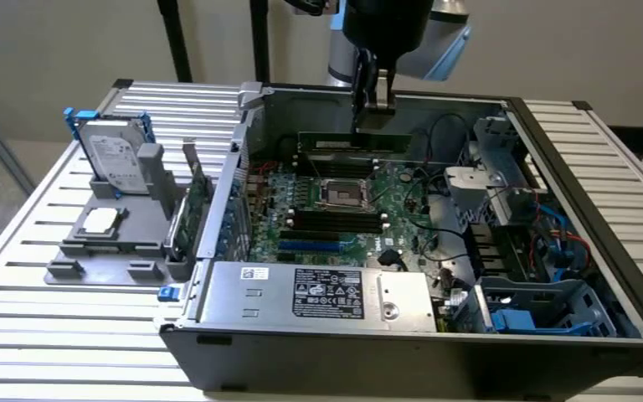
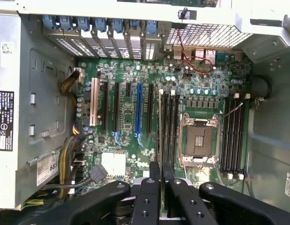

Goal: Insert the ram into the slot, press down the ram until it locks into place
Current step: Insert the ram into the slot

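The gripper (image 2: pixel 161 166) has its two fingers (image 2: pixel 154 174) pinched shut on the ram (image 2: pixel 159 126). In the wrist view the ram is seen edge-on, a thin strip running straight out from the fingertips. In the exterior view the gripper (image 1: pixel 373 124) comes down from above, and the ram (image 1: pixel 355 141) hangs directly under the fingertips with its long side level.

Right alongside the ram lies a bank of black slots (image 2: pixel 171 126), parallel to it and of about the same length. The ram sits at the outer edge of that bank (whether its lower edge is already touching a socket or is held clear above one cannot be told from either view).

One step further from the fingers, past those slots, is the open CPU socket (image 2: pixel 198 140). Past that is a second bank of black slots (image 2: pixel 231 136). On the opposite side of the ram, also further out, are a bright blue slot (image 2: pixel 138 110) and then a white slot (image 2: pixel 93 108), all on the green motherboard (image 2: pixel 121 79).

Farthest from the fingers, in the exterior view, the power supply (image 1: pixel 316 293) fills the near end of the open case (image 1: pixel 434 360). Outside the case, a hard drive (image 1: pixel 113 161) stands on a grey holder (image 1: pixel 104 243) on the slatted table (image 1: pixel 31 335).
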Motion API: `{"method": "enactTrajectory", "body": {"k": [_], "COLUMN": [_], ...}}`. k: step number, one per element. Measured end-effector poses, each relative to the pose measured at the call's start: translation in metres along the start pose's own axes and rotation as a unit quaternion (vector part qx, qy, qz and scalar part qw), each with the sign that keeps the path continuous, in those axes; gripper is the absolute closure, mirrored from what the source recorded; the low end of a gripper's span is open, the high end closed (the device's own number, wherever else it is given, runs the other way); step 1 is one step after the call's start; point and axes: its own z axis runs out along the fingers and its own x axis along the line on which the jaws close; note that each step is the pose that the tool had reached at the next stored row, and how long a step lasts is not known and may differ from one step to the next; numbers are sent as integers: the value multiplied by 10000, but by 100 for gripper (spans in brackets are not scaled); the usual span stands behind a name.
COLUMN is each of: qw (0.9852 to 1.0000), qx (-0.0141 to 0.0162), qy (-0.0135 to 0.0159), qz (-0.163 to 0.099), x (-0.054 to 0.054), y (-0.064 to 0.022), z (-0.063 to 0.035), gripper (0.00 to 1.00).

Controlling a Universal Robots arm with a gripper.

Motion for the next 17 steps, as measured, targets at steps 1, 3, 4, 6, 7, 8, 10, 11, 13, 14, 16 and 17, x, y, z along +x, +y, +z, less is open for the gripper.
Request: {"method": "enactTrajectory", "body": {"k": [1, 3, 4, 6, 7, 8, 10, 11, 13, 14, 16, 17], "qw": [10000, 10000, 10000, 10000, 10000, 9999, 9998, 9998, 9996, 9996, 9994, 9994], "qx": [0, 0, 0, 0, 1, 1, 3, 3, 4, 4, 5, 6], "qy": [1, 1, 1, 0, -1, -1, -2, -4, -6, -7, -9, -10], "qz": [0, 0, 1, 51, 86, 122, 185, 213, 265, 287, 335, 360], "x": [0, 0, 0, -2, -4, -8, -17, -24, -39, -48, -66, -74], "y": [0, 0, 0, 7, 9, 10, 12, 12, 11, 11, 10, 9], "z": [-1, -1, 1, 19, 37, 56, 93, 112, 149, 166, 203, 221], "gripper": [86, 86, 86, 86, 86, 86, 86, 86, 86, 86, 86, 86]}}
